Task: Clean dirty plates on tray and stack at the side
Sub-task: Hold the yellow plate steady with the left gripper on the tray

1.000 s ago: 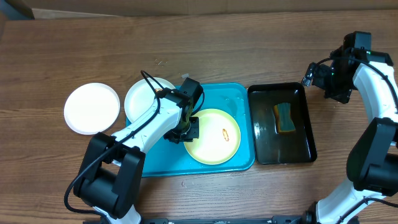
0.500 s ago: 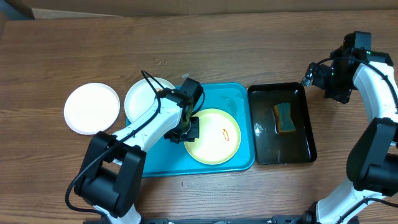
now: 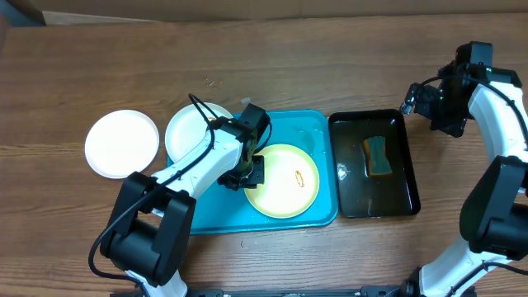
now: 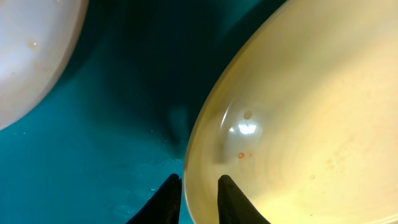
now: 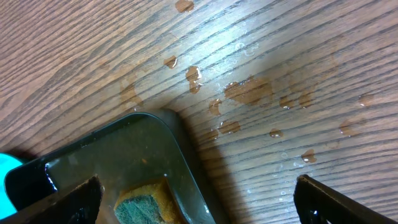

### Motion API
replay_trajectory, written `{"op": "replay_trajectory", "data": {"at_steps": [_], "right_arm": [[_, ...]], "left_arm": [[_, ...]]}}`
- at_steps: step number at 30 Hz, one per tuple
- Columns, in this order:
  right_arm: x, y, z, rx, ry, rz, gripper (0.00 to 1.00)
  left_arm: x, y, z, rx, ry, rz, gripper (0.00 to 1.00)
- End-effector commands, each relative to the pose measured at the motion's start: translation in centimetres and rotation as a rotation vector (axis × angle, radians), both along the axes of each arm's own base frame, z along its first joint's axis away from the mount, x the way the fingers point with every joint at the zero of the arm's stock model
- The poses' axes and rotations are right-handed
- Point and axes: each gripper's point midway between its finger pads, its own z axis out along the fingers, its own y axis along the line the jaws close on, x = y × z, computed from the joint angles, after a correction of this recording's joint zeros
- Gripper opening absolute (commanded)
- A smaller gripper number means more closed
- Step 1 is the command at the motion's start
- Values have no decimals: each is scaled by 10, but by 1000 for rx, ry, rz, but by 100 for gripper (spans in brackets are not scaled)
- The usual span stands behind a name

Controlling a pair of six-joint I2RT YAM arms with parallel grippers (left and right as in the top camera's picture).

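A pale yellow-green plate with an orange-red smear lies on the turquoise tray. My left gripper is at that plate's left rim. In the left wrist view the left gripper straddles the rim of the yellow-green plate, one finger over the tray, the other on the plate's inside, not shut on it. A white plate overlaps the tray's left edge and shows again as the white plate. Another white plate rests on the table to the left. My right gripper hangs open and holds nothing.
A glossy black tray with water stands right of the turquoise tray, with a green and yellow sponge in it. In the right wrist view the right gripper hovers over the black tray's corner, the sponge and water drops on the wood.
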Motion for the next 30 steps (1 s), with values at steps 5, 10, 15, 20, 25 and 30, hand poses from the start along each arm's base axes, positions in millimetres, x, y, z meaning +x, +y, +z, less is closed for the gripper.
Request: {"op": "replay_trajectory", "data": {"at_steps": [5,10,15,20,25,30], "right_arm": [[3,0,4,-3,-15,1,100],[3,0,4,-3,-15,1,100],[3,0,4,-3,-15,1,100],[3,0,4,-3,-15,1,100],[3,0,4,-3,-15,1,100],[3,0,4,-3,-15,1,100]], "left_arm": [[-1,0,-9,18,23,-12,24],[0,2,-12,12,35,1,11],[2,5,-11,-10,44,27,4],[8,14,-10,-23,52,151,4],[20,1,-6,-189,68,236,7],[25,-5,-5,-227,57,238,27]]}}
